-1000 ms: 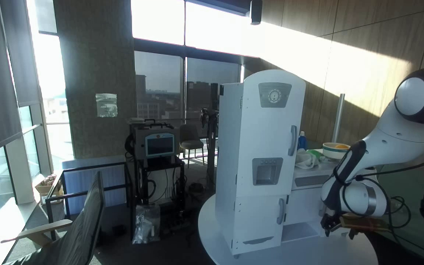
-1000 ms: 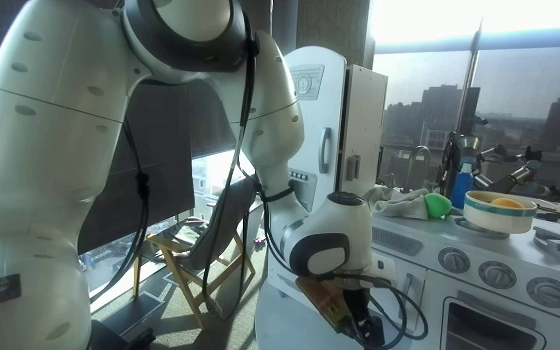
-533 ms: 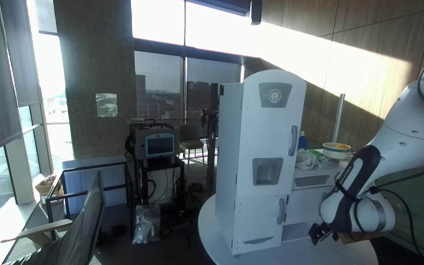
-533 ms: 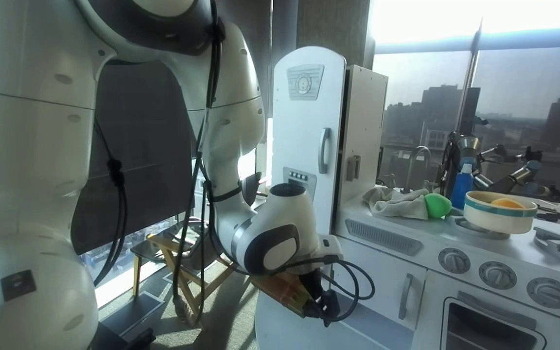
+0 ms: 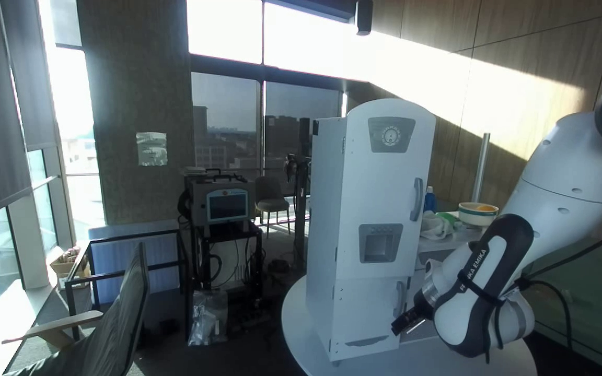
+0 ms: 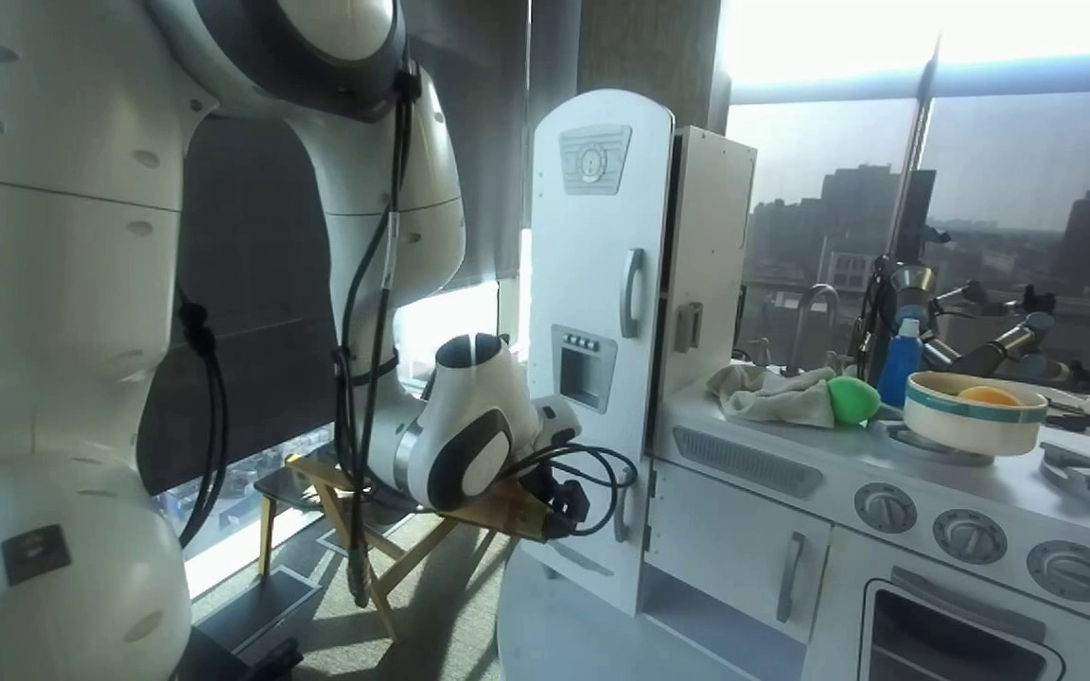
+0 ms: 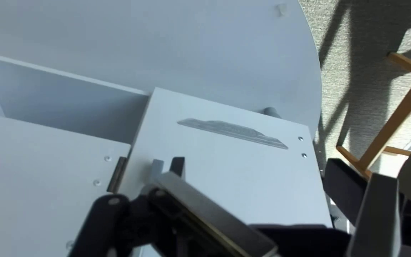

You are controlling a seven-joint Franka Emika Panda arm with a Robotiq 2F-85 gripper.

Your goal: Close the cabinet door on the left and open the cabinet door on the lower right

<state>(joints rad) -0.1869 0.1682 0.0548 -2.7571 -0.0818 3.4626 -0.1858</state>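
Observation:
The tall white fridge-like cabinet stands at the left; its upper door point(image 6: 583, 246) shows a dark gap at its handle edge. Its lower door point(image 5: 358, 303) looks shut and also fills the middle of the wrist view point(image 7: 248, 167). Its grey handle point(image 5: 399, 300) appears partly in the wrist view point(image 7: 156, 167), beside one finger. The lower right cabinet door point(image 6: 734, 530) is shut, with a grey handle point(image 6: 789, 577). My gripper point(image 7: 259, 171) is open and empty before the lower fridge door; in both exterior views point(image 5: 404, 321) point(image 6: 570, 503) it is near that handle. I cannot tell if it touches.
The cabinet stands on a round white table point(image 6: 545, 624). An open shelf point(image 6: 706, 624) lies under the lower right door. On the counter are a cloth point(image 6: 772, 395), green ball point(image 6: 852, 399), bowl point(image 6: 971, 426) and blue bottle point(image 6: 900, 369). A chair point(image 6: 384, 567) stands close by.
My gripper has moved left from in front of the lower right door to the lower fridge door. It has also turned to face the fridge. The doors look unmoved.

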